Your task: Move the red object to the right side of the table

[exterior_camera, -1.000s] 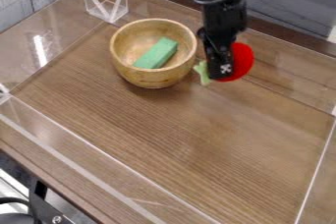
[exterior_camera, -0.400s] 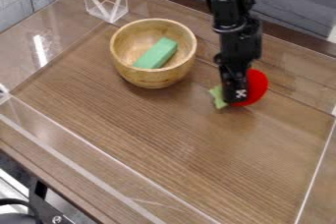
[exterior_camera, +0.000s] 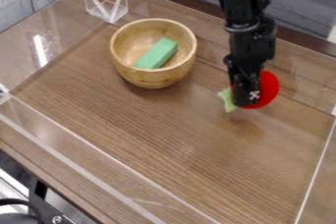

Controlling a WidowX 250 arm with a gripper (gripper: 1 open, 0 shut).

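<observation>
Gripper (exterior_camera: pixel 245 92) pinching red fruit (exterior_camera: pixel 264 88), right side of table (exterior_camera: pixel 171 159).
Likely light, rigid, rollable; best held across the middle.

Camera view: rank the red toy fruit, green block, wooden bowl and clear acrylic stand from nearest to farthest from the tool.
1. Red toy fruit: at the tool, right side of the table.
2. Wooden bowl: to the left; its rim is nearer than its contents.
3. Green block: inside the bowl.
4. Clear acrylic stand: far back left corner.

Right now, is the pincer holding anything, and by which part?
The pincer is shut on the red object, gripping its left side near the green leafy stem; the exact contact is hidden.
</observation>
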